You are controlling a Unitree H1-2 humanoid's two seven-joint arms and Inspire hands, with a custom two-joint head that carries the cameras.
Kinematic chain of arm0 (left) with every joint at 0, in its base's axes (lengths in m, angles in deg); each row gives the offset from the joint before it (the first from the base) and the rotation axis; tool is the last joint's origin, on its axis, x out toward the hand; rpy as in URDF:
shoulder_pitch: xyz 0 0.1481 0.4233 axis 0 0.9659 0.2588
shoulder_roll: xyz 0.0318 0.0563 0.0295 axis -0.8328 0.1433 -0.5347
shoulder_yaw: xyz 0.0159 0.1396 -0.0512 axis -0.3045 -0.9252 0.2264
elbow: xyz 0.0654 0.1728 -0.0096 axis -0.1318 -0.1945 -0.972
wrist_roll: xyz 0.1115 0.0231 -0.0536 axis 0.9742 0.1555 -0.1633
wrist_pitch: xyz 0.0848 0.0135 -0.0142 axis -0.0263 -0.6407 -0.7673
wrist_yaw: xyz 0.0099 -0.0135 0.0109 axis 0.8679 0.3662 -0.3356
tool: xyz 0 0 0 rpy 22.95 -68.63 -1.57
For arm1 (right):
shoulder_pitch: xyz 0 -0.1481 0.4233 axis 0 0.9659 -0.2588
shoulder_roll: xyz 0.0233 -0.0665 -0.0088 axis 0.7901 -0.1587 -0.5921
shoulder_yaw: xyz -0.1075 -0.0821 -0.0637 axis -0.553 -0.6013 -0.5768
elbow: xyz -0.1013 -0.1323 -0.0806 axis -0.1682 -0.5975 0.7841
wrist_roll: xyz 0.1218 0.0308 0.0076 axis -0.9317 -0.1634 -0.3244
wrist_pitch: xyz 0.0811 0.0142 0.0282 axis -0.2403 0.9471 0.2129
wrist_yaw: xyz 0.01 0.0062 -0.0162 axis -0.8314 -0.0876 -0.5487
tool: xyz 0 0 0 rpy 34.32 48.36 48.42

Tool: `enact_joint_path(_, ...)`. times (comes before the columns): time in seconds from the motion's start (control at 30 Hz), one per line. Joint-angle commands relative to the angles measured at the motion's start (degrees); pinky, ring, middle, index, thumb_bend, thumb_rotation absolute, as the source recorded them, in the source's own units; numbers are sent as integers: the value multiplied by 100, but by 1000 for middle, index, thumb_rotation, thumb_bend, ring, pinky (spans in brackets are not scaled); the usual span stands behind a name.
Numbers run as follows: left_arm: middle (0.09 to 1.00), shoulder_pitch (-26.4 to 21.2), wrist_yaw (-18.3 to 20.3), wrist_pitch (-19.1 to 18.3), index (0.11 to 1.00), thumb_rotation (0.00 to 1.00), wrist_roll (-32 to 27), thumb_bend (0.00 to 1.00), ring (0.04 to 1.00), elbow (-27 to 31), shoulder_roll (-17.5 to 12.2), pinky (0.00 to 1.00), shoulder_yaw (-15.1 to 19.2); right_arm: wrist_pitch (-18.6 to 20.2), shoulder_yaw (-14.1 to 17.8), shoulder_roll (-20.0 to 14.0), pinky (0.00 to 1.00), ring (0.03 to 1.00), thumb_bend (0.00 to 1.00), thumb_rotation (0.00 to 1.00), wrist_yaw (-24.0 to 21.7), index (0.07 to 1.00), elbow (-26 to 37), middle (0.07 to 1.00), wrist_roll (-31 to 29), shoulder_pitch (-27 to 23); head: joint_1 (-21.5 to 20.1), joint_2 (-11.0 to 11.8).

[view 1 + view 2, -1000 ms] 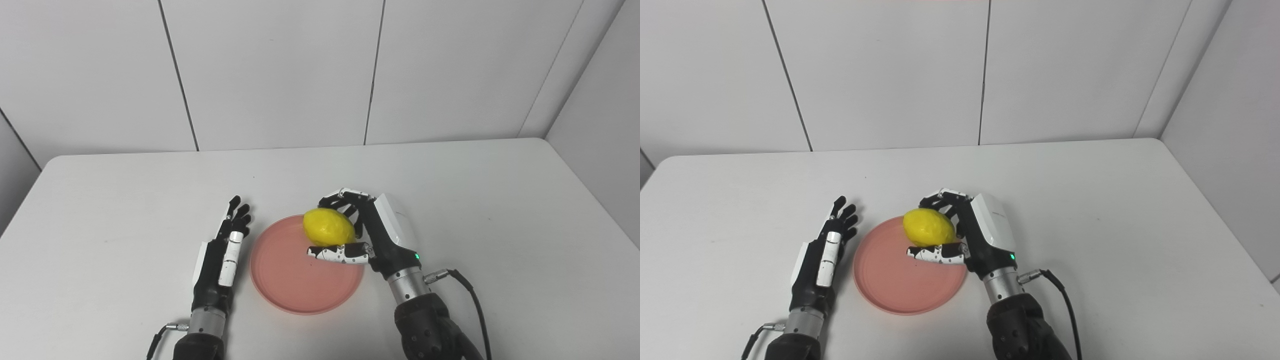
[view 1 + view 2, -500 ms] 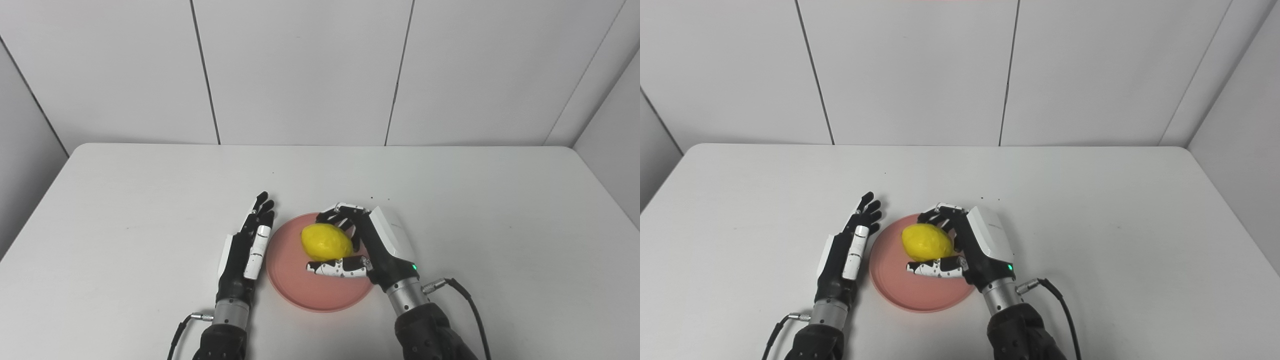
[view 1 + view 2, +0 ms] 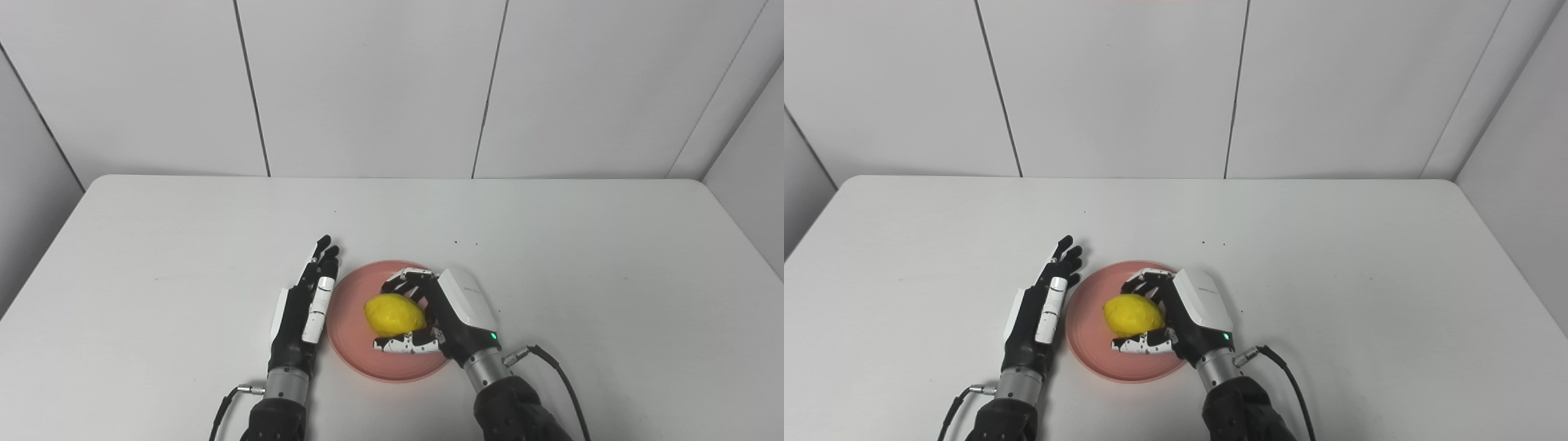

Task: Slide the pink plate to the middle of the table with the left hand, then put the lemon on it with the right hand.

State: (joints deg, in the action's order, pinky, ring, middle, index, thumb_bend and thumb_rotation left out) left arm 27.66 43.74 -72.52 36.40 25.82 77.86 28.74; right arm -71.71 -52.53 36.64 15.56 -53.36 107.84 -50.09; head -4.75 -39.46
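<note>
r hand point(image 3: 450, 315) round lemon point(image 3: 394, 315), over plate point(image 3: 352, 343)

The pink plate point(image 3: 367, 361) is round, shallow and salmon-coloured with a low raised rim, lying flat on the white table point(image 3: 551, 257) near the front edge, roughly midway between left and right. The lemon point(image 3: 394, 314) is bright yellow, oval and slightly dimpled, lying lengthwise left to right over the plate's middle, its ends gently tapered; whether it touches the plate cannot be told.
</note>
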Motion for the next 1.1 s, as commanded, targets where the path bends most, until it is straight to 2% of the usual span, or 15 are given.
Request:
enact_joint_path(0.0,925,164,108,-25,921,1000,-104,691,922,-123,107,917,-99,-253,-11,-1,215,399,514,0,105,490,32,501,60,-191,-2,-5)
enact_joint_path(0.07,924,165,106,-38,923,1000,-88,686,920,-122,103,914,-103,-161,-34,-49,260,399,513,0,-78,504,84,502,70,-190,-12,1)
enact_joint_path(0.1,922,162,91,-29,920,1000,-75,683,919,-131,107,913,-100,-89,-48,-68,381,457,514,0,-184,521,142,491,75,-178,-15,-2)
enact_joint_path(0.17,921,157,64,9,916,1000,-67,681,917,-156,117,911,-90,-48,-74,-96,469,533,519,0,-288,512,207,489,97,-161,-20,13)
enact_joint_path(0.2,920,153,53,34,911,1000,-63,675,914,-168,121,905,-86,-53,-89,-109,543,592,512,81,-312,503,231,593,129,-156,-33,18)
enact_joint_path(0.3,930,155,125,10,916,1000,-100,670,917,-144,90,911,-106,-95,-131,-161,698,720,508,142,-389,499,321,713,198,-148,-42,23)
enact_joint_path(0.33,933,158,146,7,921,1000,-108,676,920,-131,80,915,-114,-103,-151,-183,746,755,527,169,-408,549,347,733,242,-148,-41,22)
enact_joint_path(0.37,933,161,149,0,922,1000,-106,680,919,-119,79,917,-117,-130,-169,-205,785,785,581,240,-406,686,360,756,279,-151,-42,16)
enact_joint_path(0.5,925,150,50,-20,915,1000,1,676,906,-118,86,909,-113,-132,-210,-239,842,836,618,336,-406,757,418,799,404,-157,-60,12)
enact_joint_path(0.57,937,142,137,-5,927,1000,-52,681,923,-132,48,934,-124,-123,-232,-255,900,882,637,410,-437,780,487,834,473,-145,-64,4)
enact_joint_path(0.7,955,121,234,0,948,1000,-63,692,955,-140,-29,964,-160,-119,-253,-276,987,955,681,479,-540,815,587,890,558,-123,-64,9)
enact_joint_path(0.8,940,125,150,-63,932,1000,-21,720,942,-124,-12,952,-147,-162,-292,-316,1000,997,703,544,-557,850,608,945,671,-132,-72,19)
enact_joint_path(0.93,945,131,232,37,938,1000,-121,696,951,-120,-45,965,-157,-109,-311,-329,1000,1000,714,574,-632,880,680,986,771,-127,-99,29)
enact_joint_path(1.07,950,124,242,-7,944,1000,-165,714,960,-139,-69,973,-148,-139,-279,-312,1000,1000,724,610,-633,911,709,1000,785,-110,-108,17)
